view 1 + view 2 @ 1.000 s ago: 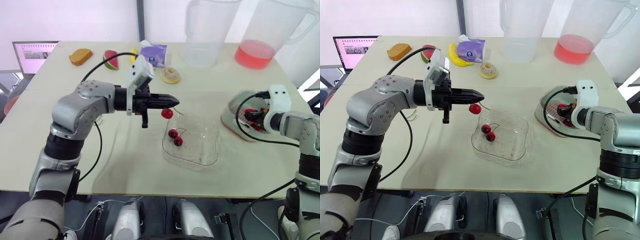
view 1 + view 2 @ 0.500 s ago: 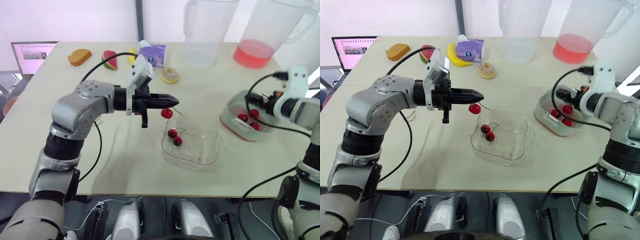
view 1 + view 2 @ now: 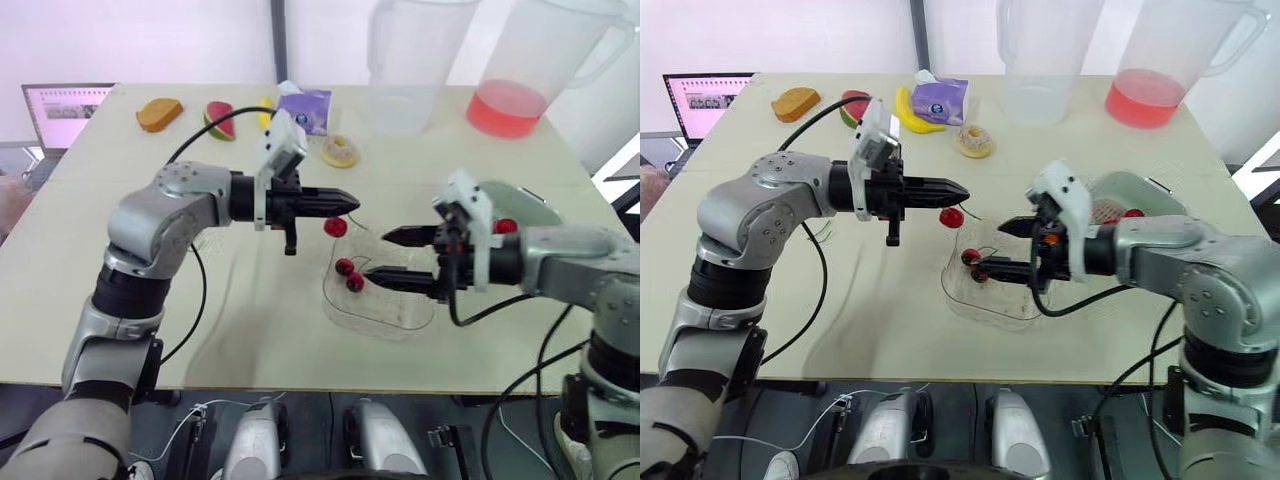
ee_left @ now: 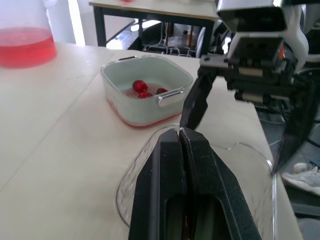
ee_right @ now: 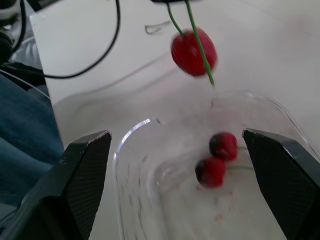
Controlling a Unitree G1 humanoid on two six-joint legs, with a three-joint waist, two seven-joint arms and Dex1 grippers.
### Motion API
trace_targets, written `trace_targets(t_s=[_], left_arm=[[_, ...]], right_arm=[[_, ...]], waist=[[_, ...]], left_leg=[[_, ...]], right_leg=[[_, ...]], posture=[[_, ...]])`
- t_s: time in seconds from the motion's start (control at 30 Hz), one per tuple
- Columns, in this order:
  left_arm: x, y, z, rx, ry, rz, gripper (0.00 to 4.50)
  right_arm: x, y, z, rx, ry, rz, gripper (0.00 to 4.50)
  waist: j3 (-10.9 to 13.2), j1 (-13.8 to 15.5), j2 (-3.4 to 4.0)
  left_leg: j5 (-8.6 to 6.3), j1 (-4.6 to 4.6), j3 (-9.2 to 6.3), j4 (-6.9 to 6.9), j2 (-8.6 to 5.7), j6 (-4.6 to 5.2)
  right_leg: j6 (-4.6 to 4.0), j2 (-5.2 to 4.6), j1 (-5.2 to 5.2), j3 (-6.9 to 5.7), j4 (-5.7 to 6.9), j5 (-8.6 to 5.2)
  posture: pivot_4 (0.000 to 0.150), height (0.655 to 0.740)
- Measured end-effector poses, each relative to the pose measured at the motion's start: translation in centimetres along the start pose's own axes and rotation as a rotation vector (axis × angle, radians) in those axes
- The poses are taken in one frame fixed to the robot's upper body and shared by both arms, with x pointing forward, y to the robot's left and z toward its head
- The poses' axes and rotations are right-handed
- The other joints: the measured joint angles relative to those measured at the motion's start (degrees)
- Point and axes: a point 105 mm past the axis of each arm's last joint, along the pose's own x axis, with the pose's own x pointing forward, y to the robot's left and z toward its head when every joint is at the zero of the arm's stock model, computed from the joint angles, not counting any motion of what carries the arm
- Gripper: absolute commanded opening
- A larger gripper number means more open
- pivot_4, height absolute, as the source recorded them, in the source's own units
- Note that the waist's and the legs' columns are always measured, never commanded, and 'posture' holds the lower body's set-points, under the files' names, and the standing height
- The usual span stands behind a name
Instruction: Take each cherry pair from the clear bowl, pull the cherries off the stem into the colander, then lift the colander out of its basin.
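Your left claw (image 3: 347, 201) is shut tight on a green stem (image 5: 208, 70) and holds it in the air. One cherry (image 3: 335, 227) hangs from the stem above the far left edge of the clear bowl (image 3: 390, 327). Your right claw (image 3: 380, 256) reaches in over the bowl from the right. Its two fingers are spread wide with nothing between them, and they point toward the hanging cherry. A cherry pair (image 3: 350, 275) lies on the bowl's floor, near the tip of the lower finger.

The pale green colander (image 4: 150, 75) sits in its reddish basin (image 4: 134, 121) on the table, to the right of the bowl and partly behind your right arm. A few loose cherries (image 4: 142, 88) lie in it.

The table (image 3: 250, 310) has a pale beige top. Along its far side stand:
- a bread slice (image 3: 161, 112)
- a watermelon wedge (image 3: 221, 118)
- a banana (image 3: 912, 110)
- a purple tissue pack (image 3: 307, 108)
- a doughnut (image 3: 341, 152)
- a clear pitcher (image 3: 410, 60)
- a second pitcher (image 3: 520, 70), holding red liquid

A lit laptop (image 3: 68, 108) stands off the far left corner. Behind all this the wall is white with a dark upright strip. In the left wrist view, another table (image 4: 150, 7) with dark legs stands beyond the colander, with cables beneath it.
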Motion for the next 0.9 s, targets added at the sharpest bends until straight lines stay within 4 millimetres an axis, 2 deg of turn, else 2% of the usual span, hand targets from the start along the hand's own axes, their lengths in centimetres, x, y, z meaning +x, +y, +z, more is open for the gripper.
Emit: trace_targets(t_s=[0.23, 0.37, 0.47, 0.67, 0.73, 0.9], left_arm=[[0.0, -0.5, 0.6, -0.033, -0.042, -0.040, 0.00], [0.2, -0.5, 0.7, -0.044, -0.051, -0.042, 0.00], [0.2, -0.5, 0.8, -0.050, -0.055, -0.041, 0.00], [0.0, -0.4, 1.2, -0.046, -0.067, -0.032, 0.00], [0.0, -0.4, 1.1, -0.047, -0.066, -0.031, 0.00], [0.0, -0.3, 1.1, -0.049, -0.065, -0.027, 0.00]], right_arm=[[2.6, -1.0, 1.7, 0.008, -0.063, -0.007, 4.44], [3.4, -0.9, 2.4, 0.009, -0.092, 0.003, 4.44], [3.6, -0.8, 2.5, 0.014, -0.101, 0.007, 3.57], [3.7, -0.7, 2.6, 0.020, -0.108, 0.014, 0.66], [3.7, -0.6, 2.6, 0.021, -0.108, 0.015, 0.39], [3.7, -0.7, 2.3, 0.026, -0.099, 0.007, 0.39]], waist=[[0.00, 0.25, 0.00], [0.00, 0.29, 0.00], [0.00, 0.21, 0.00], [0.00, 0.19, 0.00], [0.00, 0.19, 0.00], [0.00, 0.19, 0.00]], left_leg=[[0.00, -0.04, 0.02, 0.01, -0.02, -0.01], [0.00, -0.04, 0.01, 0.01, -0.02, -0.01], [0.00, -0.04, 0.01, 0.00, -0.01, -0.01], [0.00, -0.03, 0.01, 0.00, 0.00, -0.01], [0.00, -0.03, 0.01, 0.00, 0.00, -0.01], [0.00, -0.03, 0.01, 0.00, 0.00, -0.01]], right_leg=[[0.00, -0.01, -0.02, -0.01, -0.02, 0.00], [0.00, -0.02, -0.02, -0.01, -0.01, 0.00], [0.00, -0.04, -0.02, -0.01, -0.01, 0.00], [0.00, -0.04, -0.02, -0.01, -0.01, 0.00], [0.00, -0.03, -0.02, -0.01, -0.01, 0.00], [0.00, -0.04, -0.02, -0.01, -0.01, 0.00]], posture=[[0.150, 0.7400], [0.150, 0.7400], [0.150, 0.7400], [0.150, 0.7400], [0.150, 0.7400], [0.150, 0.7400]])
